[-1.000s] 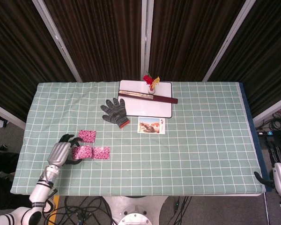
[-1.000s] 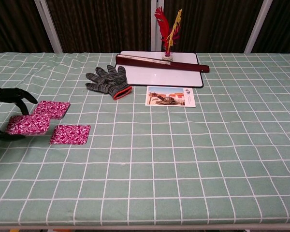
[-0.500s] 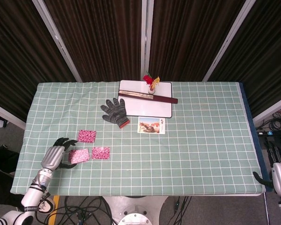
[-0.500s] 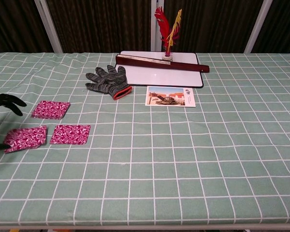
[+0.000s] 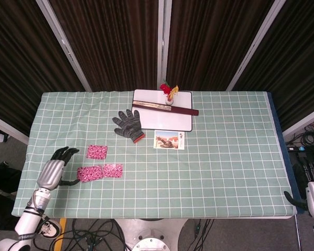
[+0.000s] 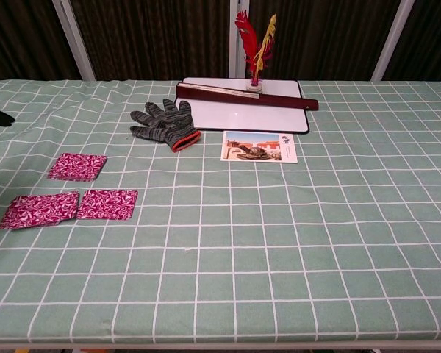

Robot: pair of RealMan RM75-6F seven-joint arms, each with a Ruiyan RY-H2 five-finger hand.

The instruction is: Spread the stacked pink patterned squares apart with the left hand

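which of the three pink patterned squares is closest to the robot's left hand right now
The front-left pink square, lying right beside the left hand. The second front square sits on its far side from the hand, and the third lies alone, further back on the table.

Dark brown curtains [image 5: 110,42] with pale poles behind green checked table [image 5: 225,157].
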